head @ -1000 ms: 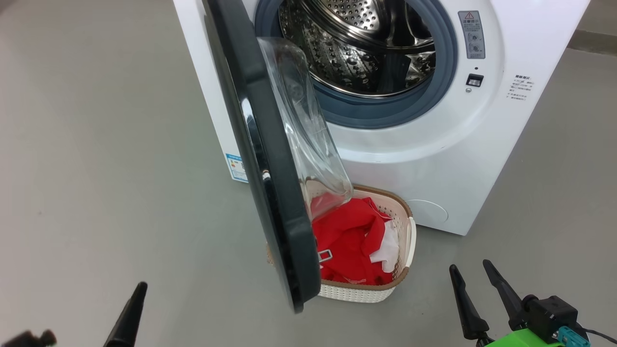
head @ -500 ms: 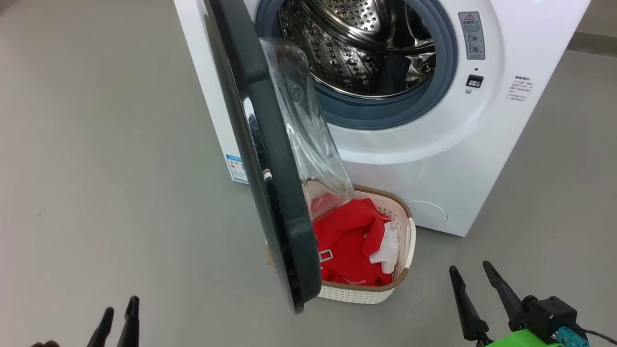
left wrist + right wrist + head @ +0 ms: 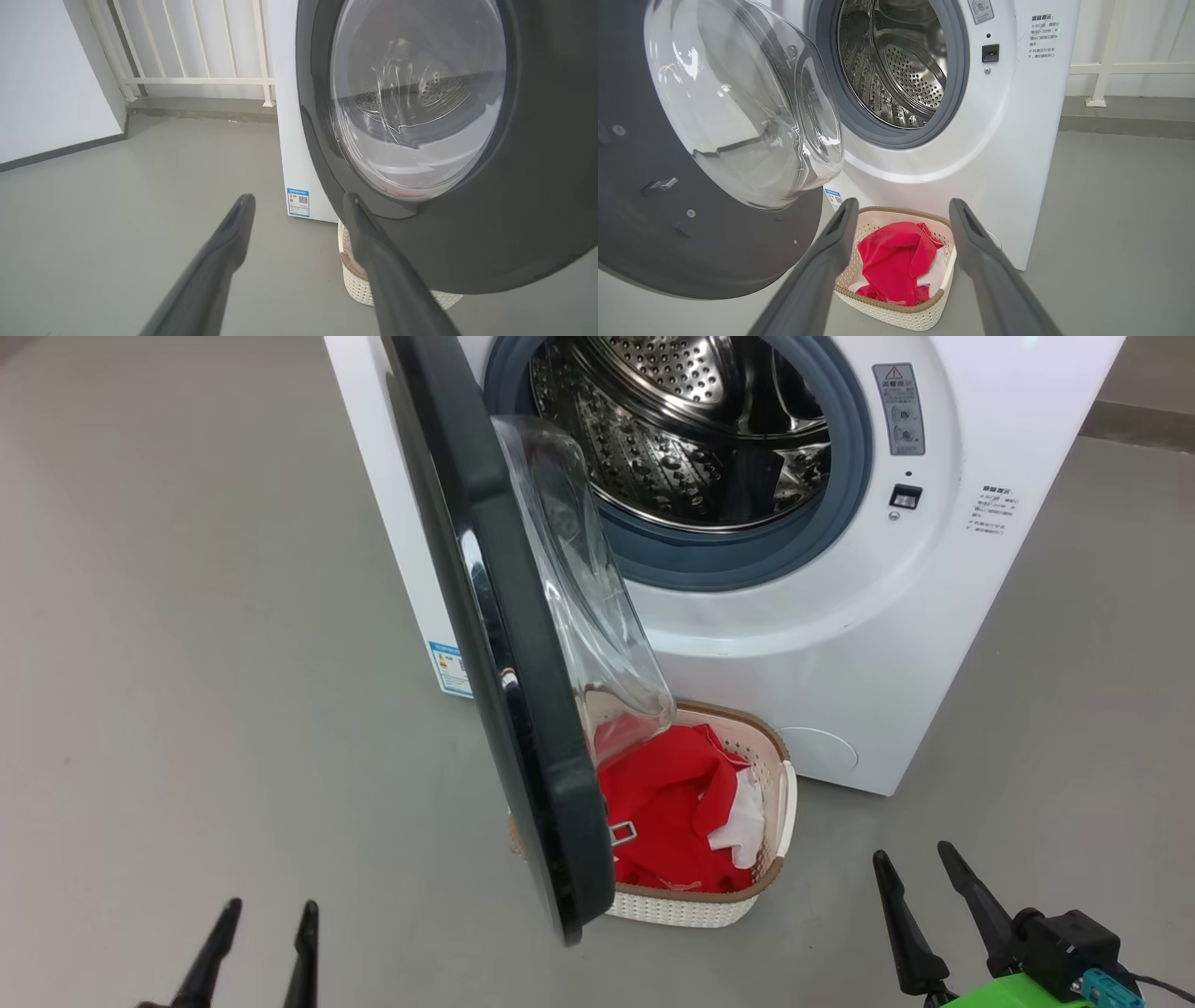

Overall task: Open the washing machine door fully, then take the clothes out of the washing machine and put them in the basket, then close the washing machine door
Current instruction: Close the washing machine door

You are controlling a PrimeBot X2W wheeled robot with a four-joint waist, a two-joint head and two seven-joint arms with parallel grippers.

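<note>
The white washing machine (image 3: 840,644) stands with its black-rimmed door (image 3: 523,728) swung out, edge-on in the head view, and its steel drum (image 3: 691,439) looks empty. Below the door, the cream basket (image 3: 780,803) holds the red and white clothes (image 3: 667,803). My left gripper (image 3: 269,907) is open at the lower left, on the floor side of the door. In the left wrist view it (image 3: 299,198) faces the door's outer face (image 3: 537,186). My right gripper (image 3: 910,854) is open at the lower right and points at the basket (image 3: 896,313) and clothes (image 3: 894,256).
Grey floor (image 3: 187,663) stretches to the left of the machine and to its right. A white railing (image 3: 196,79) and a wall stand behind the machine. The door (image 3: 691,242) overhangs the basket's left side.
My left gripper has moved right and turned, so both its fingers now show. The head camera has shifted slightly. The right gripper, door, basket and clothes have not moved.
</note>
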